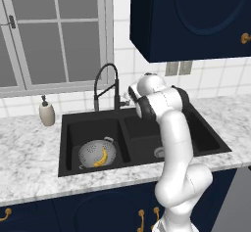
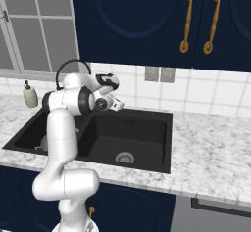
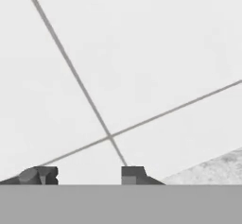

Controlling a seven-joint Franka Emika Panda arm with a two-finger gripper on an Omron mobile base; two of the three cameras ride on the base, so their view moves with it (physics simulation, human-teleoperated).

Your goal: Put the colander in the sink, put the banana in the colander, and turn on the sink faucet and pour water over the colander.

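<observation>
behind the arm, the hand (image 3: 90,176) faces wall tiles, fingers spread, holding nothing.

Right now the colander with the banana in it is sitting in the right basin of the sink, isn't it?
Not quite: the colander with the banana in it sits in the left basin of the sink, as the left base view shows.

Bent sharply at the elbow, white arm (image 1: 172,143) folded forward, gripper (image 3: 89,175) held level, fingertips (image 3: 40,175) spread apart.
</observation>
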